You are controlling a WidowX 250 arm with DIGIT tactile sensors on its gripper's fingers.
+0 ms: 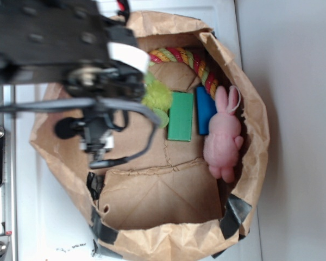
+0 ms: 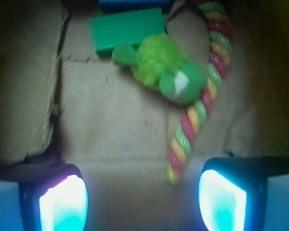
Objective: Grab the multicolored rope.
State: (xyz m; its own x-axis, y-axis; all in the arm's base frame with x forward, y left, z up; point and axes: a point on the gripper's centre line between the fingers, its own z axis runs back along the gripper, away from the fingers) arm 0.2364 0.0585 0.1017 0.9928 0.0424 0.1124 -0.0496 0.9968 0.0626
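The multicolored rope (image 2: 203,103), twisted from red, yellow, green and pink strands, curves down the right side of the wrist view, and its loose end stops just beyond the fingers, nearer the right fingertip (image 2: 222,202). In the exterior view the rope (image 1: 191,58) arcs along the far wall of the bag, partly hidden behind my arm. My gripper (image 2: 142,206) is open with nothing between its glowing pads. It hovers over the bag's cardboard floor, short of the rope end. In the exterior view the gripper (image 1: 103,152) hangs over the bag's left half.
A fuzzy lime-green plush (image 2: 166,67) lies against the rope's middle. A green block (image 1: 180,116), a blue block (image 1: 205,110) and a pink bunny (image 1: 224,133) lie further right. Crumpled brown paper bag walls (image 1: 255,125) ring everything.
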